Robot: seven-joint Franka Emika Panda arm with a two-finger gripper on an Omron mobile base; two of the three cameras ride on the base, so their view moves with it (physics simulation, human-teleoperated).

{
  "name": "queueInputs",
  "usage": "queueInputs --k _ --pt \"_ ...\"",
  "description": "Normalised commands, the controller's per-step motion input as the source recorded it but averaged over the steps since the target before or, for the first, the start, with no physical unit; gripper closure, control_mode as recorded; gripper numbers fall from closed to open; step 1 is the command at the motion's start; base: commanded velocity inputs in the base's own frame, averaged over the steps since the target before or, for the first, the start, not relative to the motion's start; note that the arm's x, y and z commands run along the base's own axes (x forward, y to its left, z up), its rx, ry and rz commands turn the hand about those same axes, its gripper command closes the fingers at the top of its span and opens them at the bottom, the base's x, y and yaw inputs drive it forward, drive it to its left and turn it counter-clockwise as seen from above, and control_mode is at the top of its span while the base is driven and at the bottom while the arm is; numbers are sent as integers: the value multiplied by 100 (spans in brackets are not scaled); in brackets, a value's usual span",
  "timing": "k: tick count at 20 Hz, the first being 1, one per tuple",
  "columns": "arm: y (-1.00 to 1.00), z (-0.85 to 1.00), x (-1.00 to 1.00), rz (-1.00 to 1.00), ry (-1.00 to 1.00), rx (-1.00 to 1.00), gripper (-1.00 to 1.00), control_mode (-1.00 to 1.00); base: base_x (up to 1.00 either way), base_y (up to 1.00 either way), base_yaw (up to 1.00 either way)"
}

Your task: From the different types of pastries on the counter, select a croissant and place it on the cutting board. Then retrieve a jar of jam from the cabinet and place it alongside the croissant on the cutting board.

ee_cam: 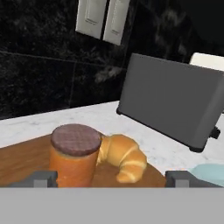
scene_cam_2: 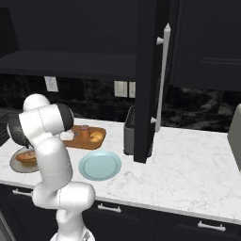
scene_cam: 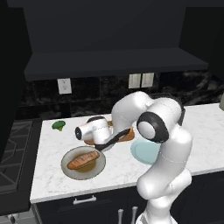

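On the brown cutting board [ee_cam: 22, 155] the orange jar of jam [ee_cam: 73, 158] stands upright with its reddish-brown lid on top. The golden croissant [ee_cam: 122, 157] lies against its right side. My gripper [ee_cam: 111, 179] is open, its fingertips [ee_cam: 41, 179] spread wide at the jar's near side, apart from it. From the right base view, the jar [scene_cam_2: 84, 131] and croissant [scene_cam_2: 96, 136] sit together on the board [scene_cam_2: 89, 142], with my gripper [scene_cam_2: 74, 135] just to their left. The long brown loaf [scene_cam: 83, 160] lies on the white marble counter's [scene_cam: 52, 170] grey plate [scene_cam: 98, 168].
A dark grey toaster [ee_cam: 175, 105] stands right of the board. A light-blue plate [scene_cam_2: 100, 165] lies in front of the board. The black cabinet door [scene_cam_2: 148, 80] hangs open partly in front of the toaster. A broccoli floret [scene_cam: 58, 125] sits at the counter's left, beside the stove [scene_cam: 13, 153].
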Motion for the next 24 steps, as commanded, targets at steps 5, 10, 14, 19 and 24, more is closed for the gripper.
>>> queueInputs --k 5,10,14,19,24 --pt "21 98 -89 -6 -12 3 -100 -100 0 0 0" --pt "55 73 -92 3 -2 0 -100 -100 0 0 0" --pt "53 90 -88 14 0 1 -100 -100 0 0 0" --pt "56 73 -93 18 0 1 -100 -100 0 0 0" --pt "48 61 -100 17 0 0 -100 -100 0 0 0"
